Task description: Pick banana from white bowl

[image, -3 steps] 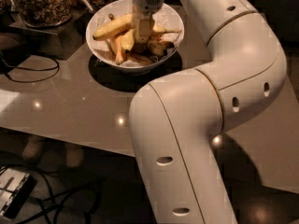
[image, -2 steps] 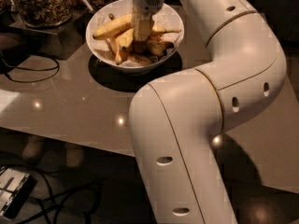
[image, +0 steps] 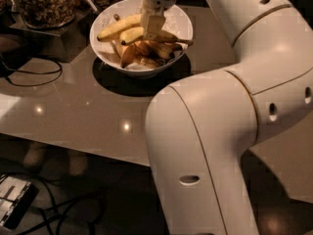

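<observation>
Banana [image: 131, 35] in white bowl [image: 182, 21], beside longer banana [image: 115, 27], above browned fruit pieces [image: 142, 50]. Hand [image: 152, 31] above bowl over banana's middle; grip cannot tell. Bowl on table [image: 88, 97]; nut jar [image: 44, 4] at left.

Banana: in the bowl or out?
In: the banana lies inside the bowl, with the gripper right over it.

a jar of nuts [image: 46, 4] stands on a dark box [image: 51, 40] at the far left of the glossy surface [image: 98, 116]. a black cable [image: 30, 77] loops beside the box. a longer banana [image: 113, 28] lies just left of the gripper [image: 152, 29], which is low over the surface's far end, with brown fruit pieces [image: 142, 50] close by.
</observation>
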Controlling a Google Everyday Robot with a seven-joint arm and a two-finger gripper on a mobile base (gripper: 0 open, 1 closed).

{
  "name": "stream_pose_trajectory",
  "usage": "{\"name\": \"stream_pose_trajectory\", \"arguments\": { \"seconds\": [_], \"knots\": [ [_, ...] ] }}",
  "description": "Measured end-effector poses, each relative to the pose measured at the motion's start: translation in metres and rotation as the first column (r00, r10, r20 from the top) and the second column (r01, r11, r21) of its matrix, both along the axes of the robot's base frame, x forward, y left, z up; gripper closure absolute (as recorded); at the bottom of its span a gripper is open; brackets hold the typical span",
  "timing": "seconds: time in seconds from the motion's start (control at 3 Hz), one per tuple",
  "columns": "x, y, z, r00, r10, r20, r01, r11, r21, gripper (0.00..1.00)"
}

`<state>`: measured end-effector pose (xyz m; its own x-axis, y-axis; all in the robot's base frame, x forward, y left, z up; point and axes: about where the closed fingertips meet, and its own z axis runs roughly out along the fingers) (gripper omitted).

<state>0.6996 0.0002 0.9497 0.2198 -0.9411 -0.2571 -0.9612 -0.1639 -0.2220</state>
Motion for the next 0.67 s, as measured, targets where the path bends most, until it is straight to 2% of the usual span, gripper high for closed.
{"name": "stream_pose_trajectory", "arguments": {
  "seconds": [0.33,0.67],
  "knots": [
    [-0.0056,-0.0141,0.0104,0.9981,-0.059,0.014,0.059,0.998,0.009,1.0],
    [-0.0003,-0.0097,0.0091,0.9977,-0.06,0.029,0.06,0.998,0.019,1.0]
  ]
}}
